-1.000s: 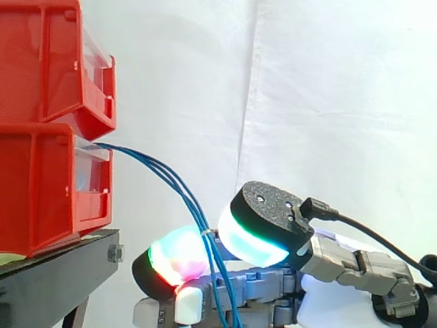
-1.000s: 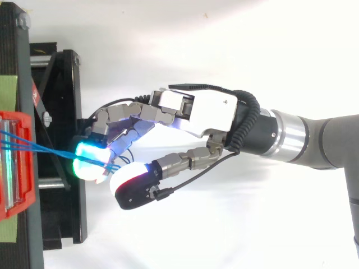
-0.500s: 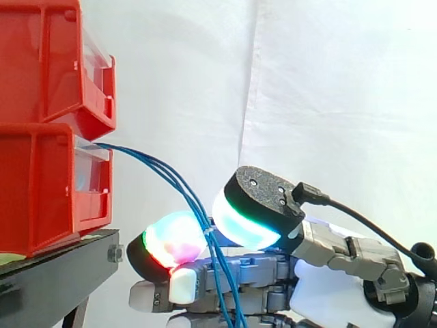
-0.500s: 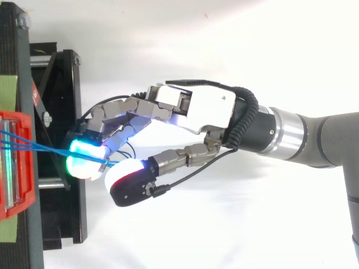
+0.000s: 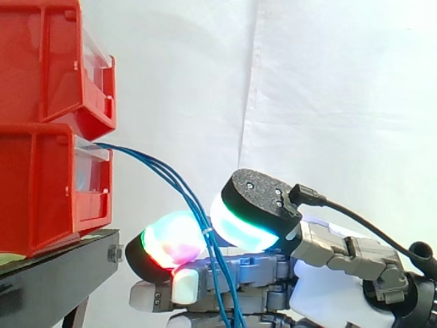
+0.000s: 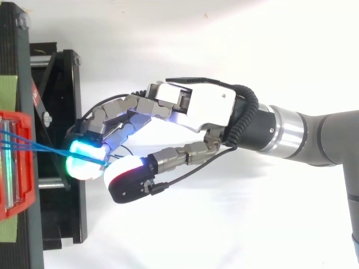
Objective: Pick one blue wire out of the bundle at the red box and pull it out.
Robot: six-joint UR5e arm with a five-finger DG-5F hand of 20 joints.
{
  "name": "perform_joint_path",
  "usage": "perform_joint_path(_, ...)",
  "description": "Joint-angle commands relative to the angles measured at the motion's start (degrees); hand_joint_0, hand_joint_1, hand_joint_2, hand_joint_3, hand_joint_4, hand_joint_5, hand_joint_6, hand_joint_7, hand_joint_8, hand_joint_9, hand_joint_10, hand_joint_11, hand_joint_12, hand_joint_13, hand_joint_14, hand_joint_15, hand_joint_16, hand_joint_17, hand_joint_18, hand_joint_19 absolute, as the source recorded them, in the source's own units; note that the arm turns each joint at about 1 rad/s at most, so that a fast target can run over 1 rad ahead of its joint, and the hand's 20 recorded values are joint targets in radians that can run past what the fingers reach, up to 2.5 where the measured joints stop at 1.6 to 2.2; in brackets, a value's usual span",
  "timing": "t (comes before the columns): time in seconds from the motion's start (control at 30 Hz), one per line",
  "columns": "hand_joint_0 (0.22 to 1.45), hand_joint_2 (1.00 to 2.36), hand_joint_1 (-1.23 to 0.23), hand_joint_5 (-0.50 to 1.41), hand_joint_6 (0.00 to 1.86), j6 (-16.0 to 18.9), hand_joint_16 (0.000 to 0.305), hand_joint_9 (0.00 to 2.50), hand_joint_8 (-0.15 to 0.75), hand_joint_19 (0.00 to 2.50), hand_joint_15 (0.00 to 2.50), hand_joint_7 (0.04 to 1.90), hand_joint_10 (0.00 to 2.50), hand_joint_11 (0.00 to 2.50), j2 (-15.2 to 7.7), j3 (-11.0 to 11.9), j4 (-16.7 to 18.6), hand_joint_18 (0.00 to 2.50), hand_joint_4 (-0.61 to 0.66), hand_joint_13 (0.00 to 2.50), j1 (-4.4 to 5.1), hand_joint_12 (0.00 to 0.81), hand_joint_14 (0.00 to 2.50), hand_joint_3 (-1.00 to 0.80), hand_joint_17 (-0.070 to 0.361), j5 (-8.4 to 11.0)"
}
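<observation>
Red lower bin (image 5: 41, 184) sits at the left on the black stand (image 5: 54, 277). Blue wires (image 5: 160, 169) leave its front and slope rightward and down, long axis pointing from bin to hand (image 6: 202, 106). Fingertip pads (image 5: 171, 242) and thumb pad (image 5: 249, 219) stand open on opposite sides of the bundle. Side view shows the wires dropping below the pads; top view shows them running straight from bin to pads. Whether one wire is isolated cannot be told.

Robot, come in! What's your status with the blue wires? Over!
Hand open around blue wires, not yet pinched between glowing pads. Wires not out yet, running from lower red box down through the hand. Nothing in the way. Over.
</observation>
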Motion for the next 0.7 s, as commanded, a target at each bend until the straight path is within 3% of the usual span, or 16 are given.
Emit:
perform_joint_path(0.0,0.61,1.02,-0.70,-0.18,0.84,0.00,0.050,0.82,0.283,0.51,0.31,0.89,0.02,0.56,0.00,-0.02,0.17,0.53,0.21,0.52,-0.02,0.375,0.01,-0.20,0.113,-0.02)
perform_joint_path(0.67,0.61,1.01,-0.69,-0.18,0.90,0.00,0.056,0.84,0.308,0.48,0.31,0.83,0.02,0.61,0.00,0.07,0.69,0.59,0.24,0.56,-0.28,0.402,0.01,-0.10,0.126,-0.20)
